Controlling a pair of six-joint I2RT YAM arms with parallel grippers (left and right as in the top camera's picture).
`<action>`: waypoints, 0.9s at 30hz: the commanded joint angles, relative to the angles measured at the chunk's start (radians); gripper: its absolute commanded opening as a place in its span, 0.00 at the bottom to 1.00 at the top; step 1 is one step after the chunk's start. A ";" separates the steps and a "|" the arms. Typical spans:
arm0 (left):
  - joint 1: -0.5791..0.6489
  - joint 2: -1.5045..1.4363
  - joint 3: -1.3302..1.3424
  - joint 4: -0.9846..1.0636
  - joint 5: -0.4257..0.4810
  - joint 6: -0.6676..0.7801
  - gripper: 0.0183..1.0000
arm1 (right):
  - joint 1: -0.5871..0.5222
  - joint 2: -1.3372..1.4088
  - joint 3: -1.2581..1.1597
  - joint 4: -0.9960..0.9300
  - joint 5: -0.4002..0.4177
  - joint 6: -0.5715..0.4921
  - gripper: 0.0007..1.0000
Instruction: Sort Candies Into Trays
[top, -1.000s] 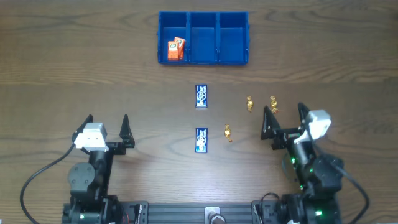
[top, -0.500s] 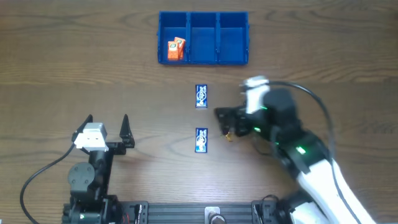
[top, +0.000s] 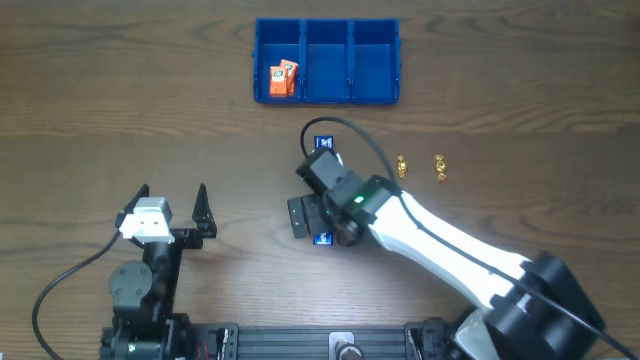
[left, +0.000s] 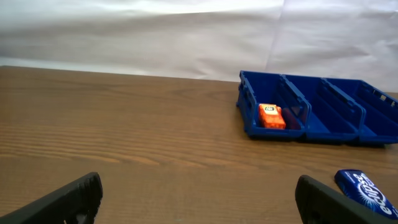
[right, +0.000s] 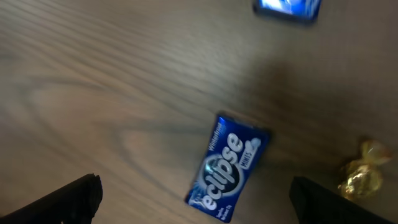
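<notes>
The right gripper (right: 194, 186) hangs with jaws wide apart over a flat, glossy blue mint pack (right: 229, 167) on the wood-grain table (right: 93, 74). A crinkled gold-foil candy (right: 360, 171) lies just beside the pack, a spot the right arm lies across in the top view. A second mint pack (right: 287, 7) lies farther off. The rigid blue plastic tray (top: 327, 98) has three compartments, with two orange candies (top: 284, 79) in the left one. The left gripper (top: 172, 192) sits near its base, fingers spread.
</notes>
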 joint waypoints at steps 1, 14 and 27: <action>0.003 -0.006 -0.014 -0.043 0.010 0.003 1.00 | 0.026 0.085 0.023 -0.023 0.102 0.129 1.00; 0.003 -0.006 -0.014 -0.043 0.010 0.003 1.00 | 0.045 0.217 0.023 0.027 0.101 0.191 0.98; 0.003 -0.006 -0.014 -0.043 0.010 0.003 1.00 | 0.053 0.218 0.023 0.037 0.102 0.199 0.57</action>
